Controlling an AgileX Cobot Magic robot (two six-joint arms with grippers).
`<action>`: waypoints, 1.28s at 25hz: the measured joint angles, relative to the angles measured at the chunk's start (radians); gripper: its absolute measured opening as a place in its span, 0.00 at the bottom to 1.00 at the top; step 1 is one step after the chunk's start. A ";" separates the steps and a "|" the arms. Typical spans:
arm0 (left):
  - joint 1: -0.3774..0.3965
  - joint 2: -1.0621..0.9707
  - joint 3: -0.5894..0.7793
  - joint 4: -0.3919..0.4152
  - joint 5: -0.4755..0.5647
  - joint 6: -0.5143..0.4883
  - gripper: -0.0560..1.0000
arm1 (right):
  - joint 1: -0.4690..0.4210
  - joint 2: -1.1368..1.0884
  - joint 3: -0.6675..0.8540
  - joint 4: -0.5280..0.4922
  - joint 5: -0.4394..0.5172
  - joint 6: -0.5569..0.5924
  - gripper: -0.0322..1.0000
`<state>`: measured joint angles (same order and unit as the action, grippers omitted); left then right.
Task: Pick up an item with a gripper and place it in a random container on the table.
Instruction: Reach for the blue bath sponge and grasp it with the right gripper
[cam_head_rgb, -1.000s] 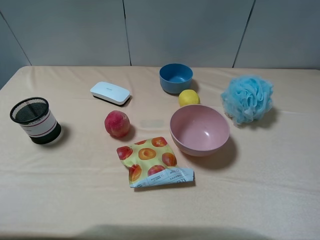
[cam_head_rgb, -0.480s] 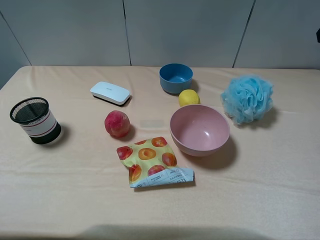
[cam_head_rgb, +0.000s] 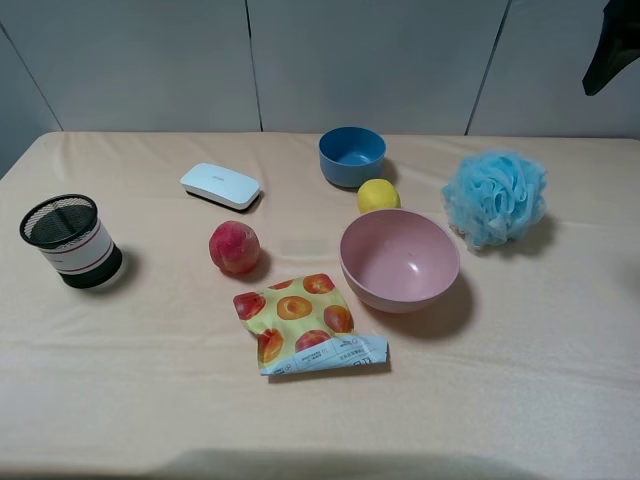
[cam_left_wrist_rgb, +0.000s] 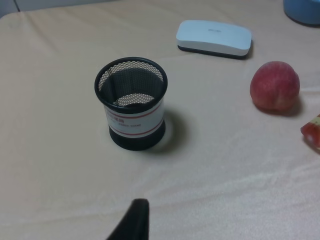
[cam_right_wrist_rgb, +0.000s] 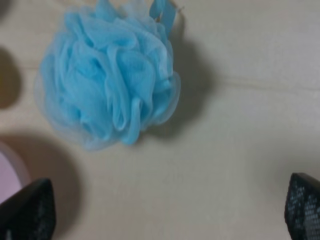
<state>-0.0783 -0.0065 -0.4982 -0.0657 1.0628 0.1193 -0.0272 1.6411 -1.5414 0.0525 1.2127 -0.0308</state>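
Observation:
The light blue mesh bath pouf (cam_head_rgb: 495, 197) lies on the table at the right, just right of the wide pale pink bowl (cam_head_rgb: 400, 260), which is empty. My right gripper (cam_right_wrist_rgb: 167, 205) is open and empty, its two fingers spread wide with the pouf (cam_right_wrist_rgb: 110, 80) between and beyond them. It hangs above the table, not touching the pouf. In the exterior view only a dark part of the right arm (cam_head_rgb: 612, 45) shows at the top right corner. Of my left gripper only one black fingertip (cam_left_wrist_rgb: 134, 220) shows, near the black mesh cup (cam_left_wrist_rgb: 131, 102).
A blue bowl (cam_head_rgb: 352, 155) and a lemon (cam_head_rgb: 378, 195) stand behind the pink bowl. A red peach (cam_head_rgb: 235, 247), a fruit-print packet (cam_head_rgb: 305, 322) and a white case (cam_head_rgb: 220, 185) lie mid-table. The mesh cup (cam_head_rgb: 70, 240) stands at the far left.
The right arm has come into the exterior view at the top right corner, above and behind the pouf. Nothing on the table has moved.

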 joint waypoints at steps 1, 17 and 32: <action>0.000 0.000 0.000 0.000 0.000 0.000 1.00 | 0.000 0.027 -0.012 0.000 0.001 0.000 0.70; 0.000 0.000 0.000 0.000 0.000 0.000 1.00 | 0.096 0.351 -0.172 -0.019 0.001 0.020 0.70; 0.000 0.000 0.000 0.000 0.000 0.000 1.00 | 0.096 0.562 -0.174 0.039 -0.088 -0.007 0.70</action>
<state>-0.0783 -0.0065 -0.4982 -0.0657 1.0628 0.1193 0.0692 2.2030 -1.7149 0.0917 1.1243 -0.0381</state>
